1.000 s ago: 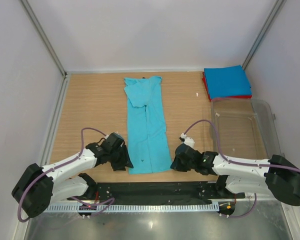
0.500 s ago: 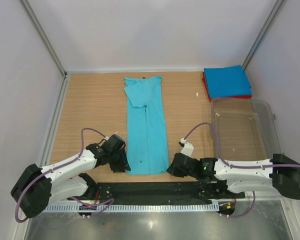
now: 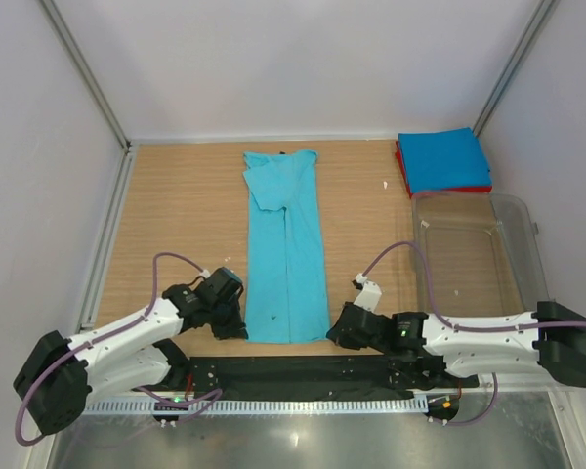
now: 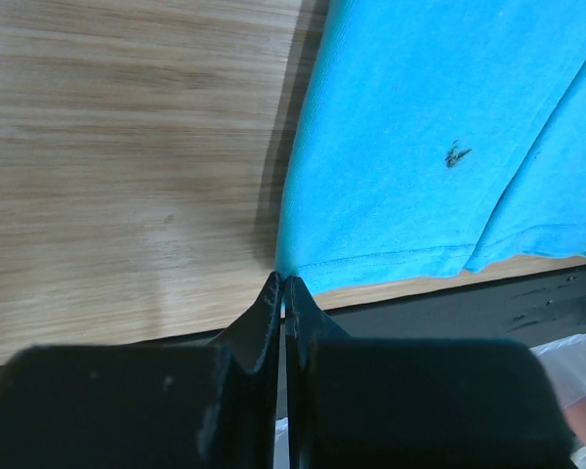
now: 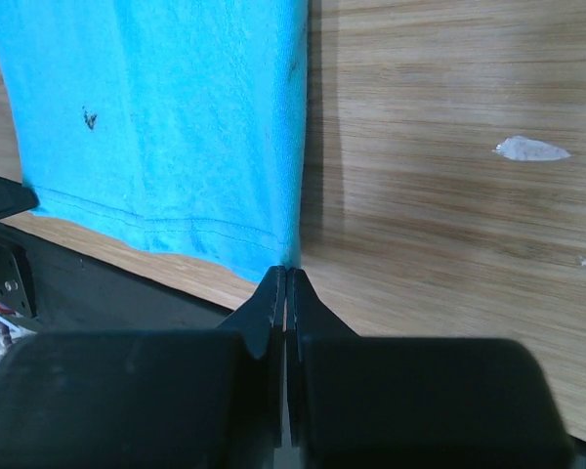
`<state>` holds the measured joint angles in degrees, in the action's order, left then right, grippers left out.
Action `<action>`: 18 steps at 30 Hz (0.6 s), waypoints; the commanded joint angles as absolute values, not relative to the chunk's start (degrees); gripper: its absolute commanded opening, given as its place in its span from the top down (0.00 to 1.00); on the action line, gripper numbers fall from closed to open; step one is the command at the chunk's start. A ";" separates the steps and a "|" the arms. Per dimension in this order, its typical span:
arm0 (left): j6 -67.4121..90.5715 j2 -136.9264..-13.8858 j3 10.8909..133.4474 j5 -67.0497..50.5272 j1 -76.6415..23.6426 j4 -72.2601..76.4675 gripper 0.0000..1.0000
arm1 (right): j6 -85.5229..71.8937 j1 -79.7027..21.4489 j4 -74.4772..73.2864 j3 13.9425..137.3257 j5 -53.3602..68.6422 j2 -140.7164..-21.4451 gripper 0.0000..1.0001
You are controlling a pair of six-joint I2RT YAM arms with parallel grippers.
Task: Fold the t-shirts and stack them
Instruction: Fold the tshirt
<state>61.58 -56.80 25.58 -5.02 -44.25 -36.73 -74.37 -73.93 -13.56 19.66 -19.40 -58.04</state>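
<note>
The left gripper (image 4: 281,285) is closed with its fingertips pressed together right at the near left corner of the turquoise t-shirt (image 3: 286,249). The right gripper (image 5: 285,274) is closed the same way on the near right corner. Both pinches sit at the very edge of the hem, so how much cloth each one really has is hard to tell from the wrist views. The shirt lies flat on the table (image 3: 186,215) as a long narrow strip, with its sleeves turned in, its collar at the far end and its hem just short of the black strip (image 3: 303,369) along the near edge. Judging by that shape, the side folds are done and the step after straightening is the end-to-end fold, hem toward collar. The next move calls for both arms to keep their corners low and pull them a little further toward the bases at an even pace. The hem should be kept taut and square between them so the strip straightens without twisting. Then they let go. The blue folded shirt (image 3: 439,156) rests on the red folded shirt (image 3: 454,190) in the far right corner, just beyond the clear tub (image 3: 469,254). This shirt most likely belongs on that pile once it is folded small.
</note>
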 commanded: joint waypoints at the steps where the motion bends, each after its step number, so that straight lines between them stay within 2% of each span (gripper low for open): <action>1: 63.10 -54.76 27.07 -2.46 -44.82 -40.60 1.00 | -76.20 -75.06 -14.41 19.78 -22.67 -55.90 0.99; 18: 66.97 -54.85 24.08 -3.25 -46.67 -39.38 1.00 | -80.24 -82.09 -13.44 20.56 -25.92 -61.96 0.99</action>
